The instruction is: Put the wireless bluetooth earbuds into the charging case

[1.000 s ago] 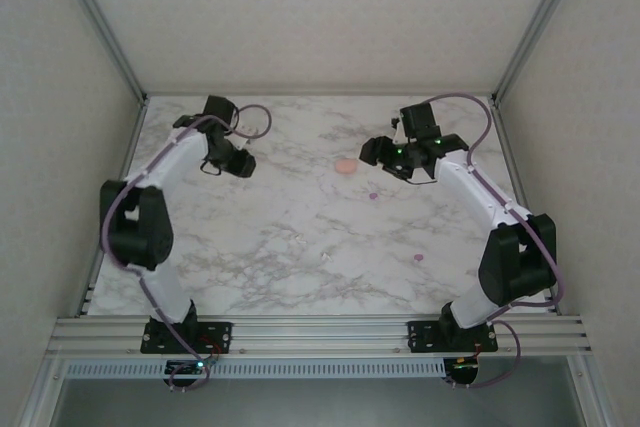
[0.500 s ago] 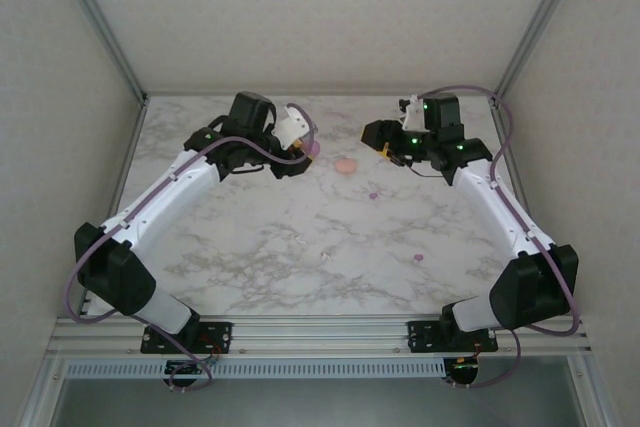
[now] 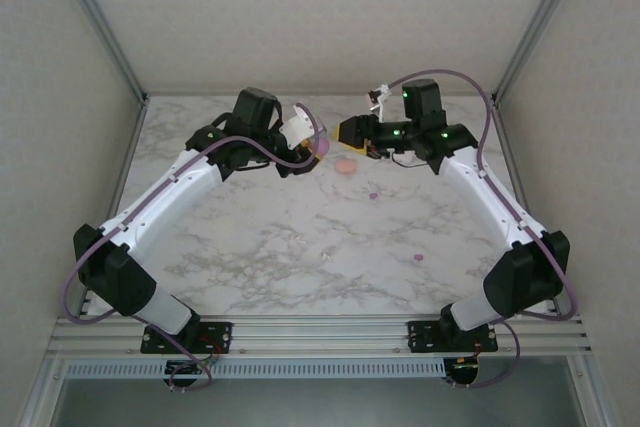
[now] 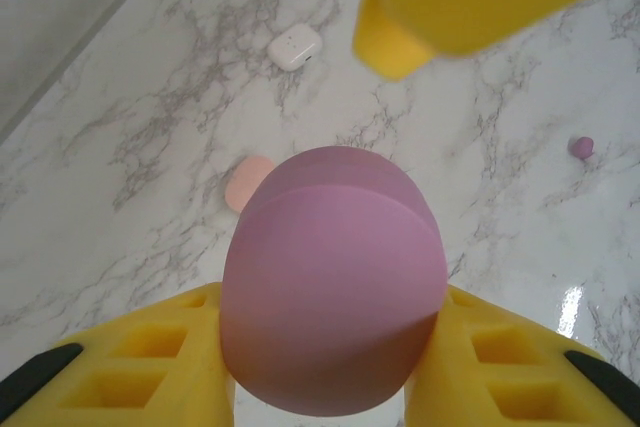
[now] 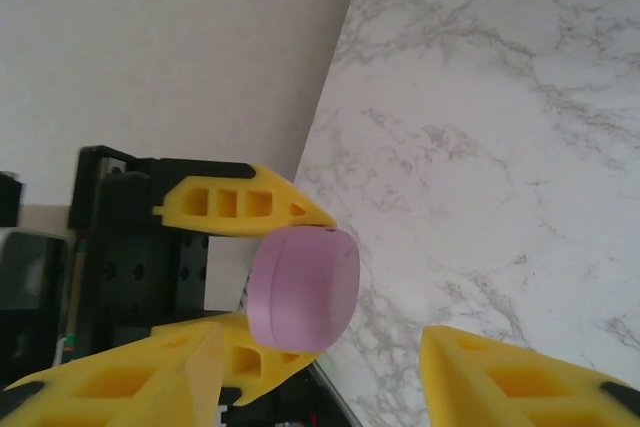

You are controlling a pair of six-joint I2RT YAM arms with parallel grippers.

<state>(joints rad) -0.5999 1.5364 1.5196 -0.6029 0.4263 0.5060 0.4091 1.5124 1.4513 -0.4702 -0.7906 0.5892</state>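
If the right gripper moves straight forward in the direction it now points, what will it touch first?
Probably the purple charging case, held by the left gripper directly ahead of it; the depth between them is unclear.

I count three charging cases: one purple case (image 4: 335, 297), one peach case (image 3: 346, 166) and one white case (image 4: 294, 47). Plus two purple earbuds (image 3: 373, 195) (image 3: 418, 258) on the worktop (image 3: 250, 247).

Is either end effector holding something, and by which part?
The left end effector clamps the purple case by its two opposite sides. The right end effector is open, holding nothing.
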